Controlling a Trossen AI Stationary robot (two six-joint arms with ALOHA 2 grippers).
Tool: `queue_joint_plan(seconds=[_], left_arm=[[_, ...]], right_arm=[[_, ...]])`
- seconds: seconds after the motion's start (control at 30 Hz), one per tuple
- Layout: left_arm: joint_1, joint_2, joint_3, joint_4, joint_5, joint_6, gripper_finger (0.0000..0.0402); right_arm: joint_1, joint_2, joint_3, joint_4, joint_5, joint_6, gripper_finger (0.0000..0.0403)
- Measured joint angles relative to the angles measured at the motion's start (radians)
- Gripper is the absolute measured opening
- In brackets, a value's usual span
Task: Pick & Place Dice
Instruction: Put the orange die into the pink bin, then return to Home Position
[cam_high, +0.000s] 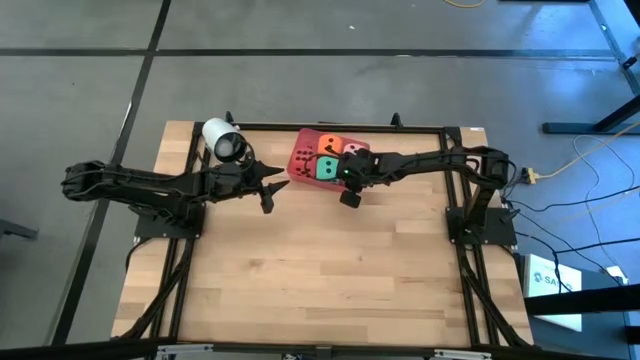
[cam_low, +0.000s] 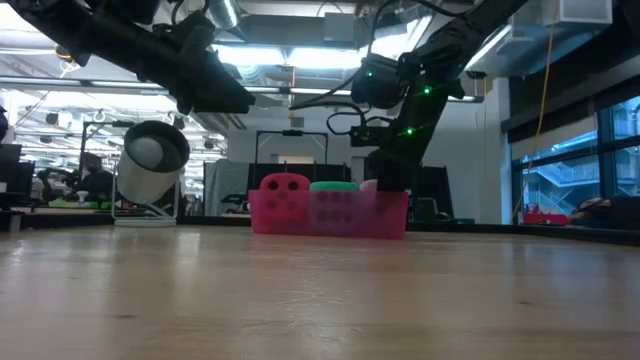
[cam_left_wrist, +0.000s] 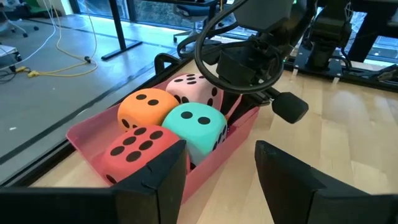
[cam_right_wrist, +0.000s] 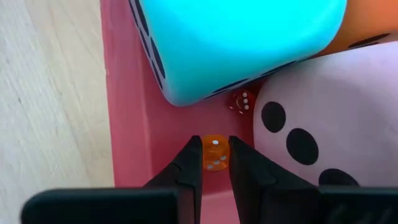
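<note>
At the far middle of the table (cam_high: 320, 280), a pink tray (cam_left_wrist: 87, 134) is seen holding four large soft dice: red (cam_left_wrist: 138, 149), orange (cam_left_wrist: 148, 107), green (cam_left_wrist: 198, 124) and light pink (cam_left_wrist: 194, 87). The right gripper (cam_right_wrist: 215, 163) is lowered into the tray's right side, its fingers clamped on a tiny orange die (cam_right_wrist: 215, 153); a tiny red die (cam_right_wrist: 241, 102) lies just beyond. The left gripper (cam_left_wrist: 221, 165) is held just left of the tray, fingers apart and empty. A white cylinder (cam_high: 224, 140) is mounted at the far left.
</note>
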Motion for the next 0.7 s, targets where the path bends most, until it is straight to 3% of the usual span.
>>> queue_joint_plan(seconds=[0.17, 0.47, 0.7], left_arm=[[0.0, 0.0, 0.0, 0.0, 0.0, 0.0, 0.0187], [0.0, 0.0, 0.0, 0.0, 0.0, 0.0, 0.0186], [0.0, 0.0, 0.0, -0.001, -0.004, 0.0, 0.0187]], right_arm=[[0.0, 0.0, 0.0, 0.0, -0.007, 0.0, 0.0066], [-0.003, 0.0, 0.0, 0.003, -0.045, -0.004, 0.0139], [-0.009, 0.0, 0.0, 0.006, -0.033, -0.005, 0.017]])
